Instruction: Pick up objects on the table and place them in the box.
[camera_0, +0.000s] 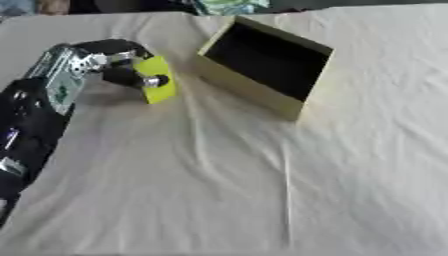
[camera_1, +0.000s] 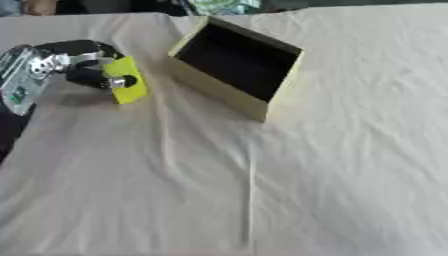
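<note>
Up in the left eye view, the left hand, black with silver joints, has its fingers curled round a flat yellow-green block, a smooth rectangular piece with clean edges, held tilted above the cloth. Its arm comes in from the left edge, dark and glossy, with a silver housing that carries a small green patch; no writing on it can be read. Just right of the block, apart from it, stands the box, a pale yellow open-topped box with thin flat walls and a dark inside, set askew on the table. A cream tablecloth covers the table, soft and creased, with long folds running toward the near edge.

Next, in the right eye view, the same hand clamps the block from the left side, with a black fingertip pressed on its face. The box shows no label. The robot's right hand shows in neither view.
</note>
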